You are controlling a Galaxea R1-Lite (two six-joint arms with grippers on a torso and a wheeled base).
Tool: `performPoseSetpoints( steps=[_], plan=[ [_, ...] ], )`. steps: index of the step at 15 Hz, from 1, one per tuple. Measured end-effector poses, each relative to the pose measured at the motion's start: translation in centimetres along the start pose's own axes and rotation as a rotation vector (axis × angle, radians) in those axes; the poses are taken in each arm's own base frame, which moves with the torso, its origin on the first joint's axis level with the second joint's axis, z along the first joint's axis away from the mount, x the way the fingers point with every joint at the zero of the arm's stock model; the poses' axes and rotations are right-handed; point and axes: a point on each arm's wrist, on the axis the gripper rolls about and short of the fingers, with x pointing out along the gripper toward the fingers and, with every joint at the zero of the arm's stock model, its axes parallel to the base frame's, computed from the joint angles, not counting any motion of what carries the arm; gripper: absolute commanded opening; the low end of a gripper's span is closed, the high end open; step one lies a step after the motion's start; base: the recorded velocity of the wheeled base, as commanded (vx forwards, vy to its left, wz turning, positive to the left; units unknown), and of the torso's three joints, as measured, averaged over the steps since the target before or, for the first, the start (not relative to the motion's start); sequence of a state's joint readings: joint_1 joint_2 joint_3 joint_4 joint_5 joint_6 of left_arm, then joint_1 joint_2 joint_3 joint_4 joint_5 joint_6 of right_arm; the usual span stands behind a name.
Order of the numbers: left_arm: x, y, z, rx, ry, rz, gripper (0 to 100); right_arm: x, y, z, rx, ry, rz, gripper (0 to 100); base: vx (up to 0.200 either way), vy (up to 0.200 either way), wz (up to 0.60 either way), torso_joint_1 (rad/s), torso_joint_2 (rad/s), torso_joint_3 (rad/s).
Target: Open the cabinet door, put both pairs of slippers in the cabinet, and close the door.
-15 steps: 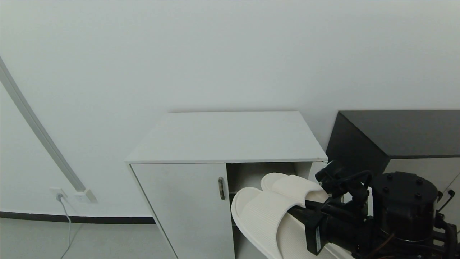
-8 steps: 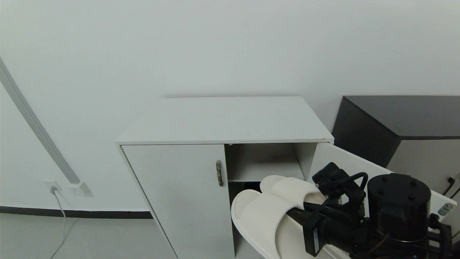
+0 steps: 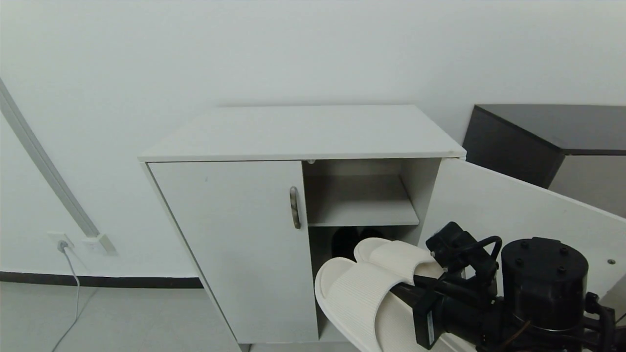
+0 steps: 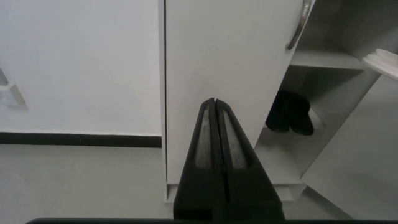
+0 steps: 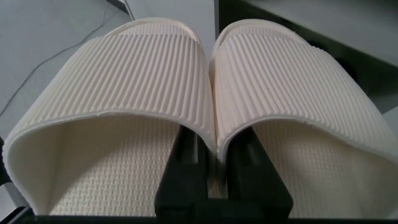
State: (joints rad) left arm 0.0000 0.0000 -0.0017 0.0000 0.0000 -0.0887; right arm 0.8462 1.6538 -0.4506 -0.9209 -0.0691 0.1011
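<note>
White wall [image 3: 293, 49] behind, grey floor below. Cream ribbed slippers [image 3: 357, 293] are held as a pair in front of the white cabinet [image 3: 303, 132], just outside its open right half, toes pointed at the lower compartment. The right gripper [image 5: 213, 163] is clamped on the two adjoining inner straps, one finger inside each slipper. Right door [image 3: 513, 210] is swung wide open; left door [image 3: 230, 234] is closed, metal handle [image 3: 294, 208] at its inner edge. Two shelves are seen inside. A dark pair of slippers [image 4: 290, 115] is parked on the lower one. The left gripper [image 4: 215, 134] is held low, facing the closed door, fingers pressed together, nothing gripped. A black unit [image 3: 513, 142] is set right of the cabinet; wall socket [image 3: 61, 242] with cable [image 3: 73, 288] is well to the left.
</note>
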Motion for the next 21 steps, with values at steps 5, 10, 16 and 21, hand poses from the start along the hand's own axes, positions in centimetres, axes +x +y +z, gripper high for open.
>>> performPoseSetpoints(
  steps=[5, 10, 16, 21],
  plan=[
    [0.00, 0.00, 0.00, 0.000, 0.000, 0.001, 0, 0.01, -0.02, -0.21, -0.002, 0.008, -0.001, 0, 0.000, 0.000, 0.00, -0.118, 0.47, 0.341],
    [0.01, 0.00, 0.00, 0.000, 0.001, 0.000, 0, 0.28, -0.03, -0.48, -0.003, 0.020, -0.003, 0, 0.000, 0.000, 0.00, -0.065, 0.44, 0.376],
    [0.01, 0.00, 0.00, 0.000, 0.001, 0.000, 0, 0.43, -0.04, -0.69, -0.004, 0.029, -0.004, 0, 0.000, 0.000, 0.00, -0.007, 0.18, 0.172],
    [0.01, 0.00, 0.00, 0.000, 0.001, 0.001, 0, 0.49, -0.15, -0.76, -0.040, 0.028, -0.050, 0, 0.000, 0.000, 0.00, 0.000, 0.00, 0.000]
  ],
)
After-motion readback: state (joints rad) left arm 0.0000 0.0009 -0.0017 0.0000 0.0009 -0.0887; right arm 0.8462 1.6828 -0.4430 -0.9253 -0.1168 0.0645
